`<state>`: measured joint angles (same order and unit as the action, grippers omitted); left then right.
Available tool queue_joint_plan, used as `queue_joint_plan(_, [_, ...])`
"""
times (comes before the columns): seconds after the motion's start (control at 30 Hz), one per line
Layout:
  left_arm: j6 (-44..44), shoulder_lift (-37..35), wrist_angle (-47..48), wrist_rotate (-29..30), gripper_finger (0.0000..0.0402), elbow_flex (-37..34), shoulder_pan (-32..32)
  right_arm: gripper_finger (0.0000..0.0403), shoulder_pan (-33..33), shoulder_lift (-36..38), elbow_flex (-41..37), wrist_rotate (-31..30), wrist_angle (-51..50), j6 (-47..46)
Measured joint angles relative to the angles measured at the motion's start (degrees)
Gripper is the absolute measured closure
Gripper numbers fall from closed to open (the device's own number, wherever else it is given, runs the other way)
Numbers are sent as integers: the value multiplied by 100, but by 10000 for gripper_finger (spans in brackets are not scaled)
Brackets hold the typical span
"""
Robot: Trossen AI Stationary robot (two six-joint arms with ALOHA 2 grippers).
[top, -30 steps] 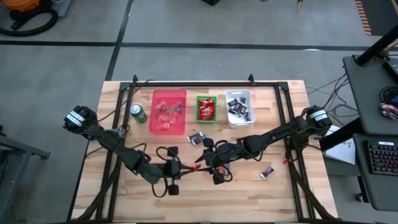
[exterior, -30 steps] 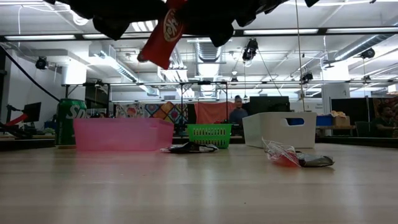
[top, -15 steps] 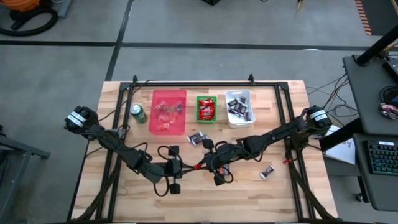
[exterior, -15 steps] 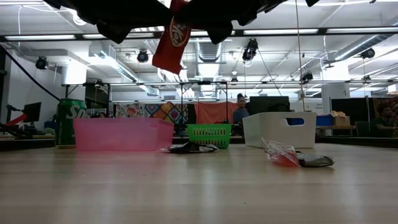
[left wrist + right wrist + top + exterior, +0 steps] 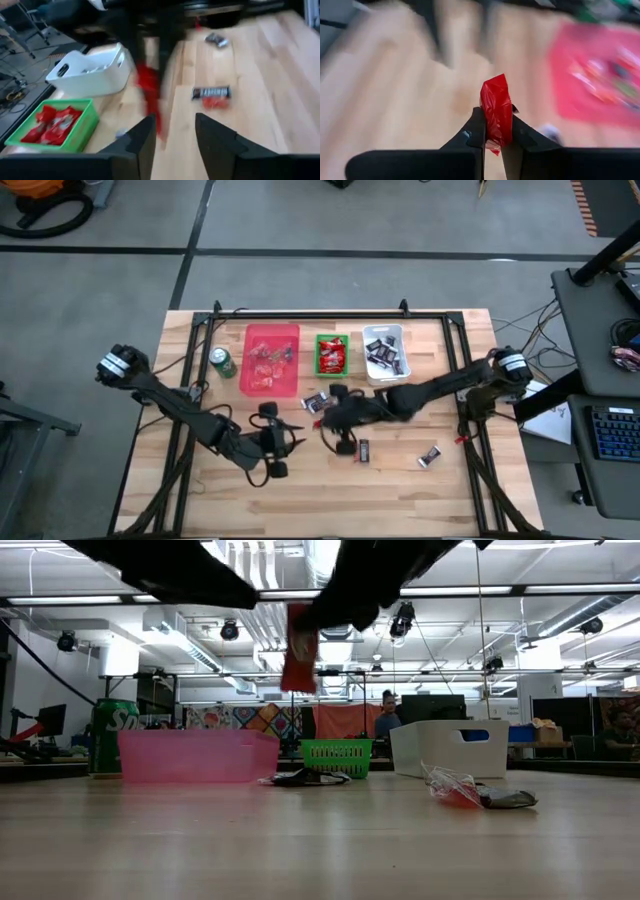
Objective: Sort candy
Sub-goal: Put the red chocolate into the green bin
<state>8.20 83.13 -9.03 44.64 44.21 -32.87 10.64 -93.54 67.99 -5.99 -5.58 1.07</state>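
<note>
high view: the right gripper [image 5: 330, 420] hangs mid-table below the green basket [image 5: 332, 355]; the left gripper [image 5: 285, 438] sits beside it. right wrist view: its fingers pinch a red-wrapped candy [image 5: 496, 112]. left wrist view: left fingers [image 5: 142, 145] spread apart, empty.

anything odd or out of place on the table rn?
One thing: a green drink can stands beside the pink bin, though it isn't candy. A few candies lie loose on the wood. The right gripper holds a red candy.
</note>
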Motion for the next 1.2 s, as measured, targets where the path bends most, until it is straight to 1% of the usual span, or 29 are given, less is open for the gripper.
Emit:
queue_joint_plan(0.13, [213, -338, 816, 77, 265, 2, -1, 378, -628, 0, 289, -283, -871, -34])
queue_joint_plan(0.3, [465, -612, 1356, 401, 263, 2, 1, 378, -1664, 0, 375, -270, -1110, -45])
queue_joint_plan(0.37, [481, -627, 1377, 433, 263, 0, 1, 378, -2111, -10, 358, -44, -1081, -144])
queue_joint_plan(0.47, [471, -629, 1400, 433, 263, 0, 1, 378, -2770, -144, 308, 677, -908, -498])
queue_joint_plan(0.57, [470, -625, 1398, 433, 263, -4, -1, 378, -3190, -429, 284, 1340, -742, -775])
queue_joint_plan(0.63, [471, -625, 1398, 433, 263, -4, -1, 378, -3301, -638, 284, 1686, -552, -796])
queue_joint_plan(0.7, [475, -625, 1394, 433, 263, -4, -1, 373, -3341, -818, 284, 1848, -423, -829])
queue_joint_plan(0.87, [517, -623, 1395, 433, 263, -9, -1, 335, -3367, -1049, 288, 1808, -345, -1013])
queue_joint_plan(1.13, [648, -621, 1394, 433, 263, -9, -1, 278, -3392, -1038, 288, 1793, -144, -1010])
queue_joint_plan(1.2, [698, -619, 1394, 433, 263, -9, -1, 267, -3405, -1023, 305, 1673, -124, -1010])
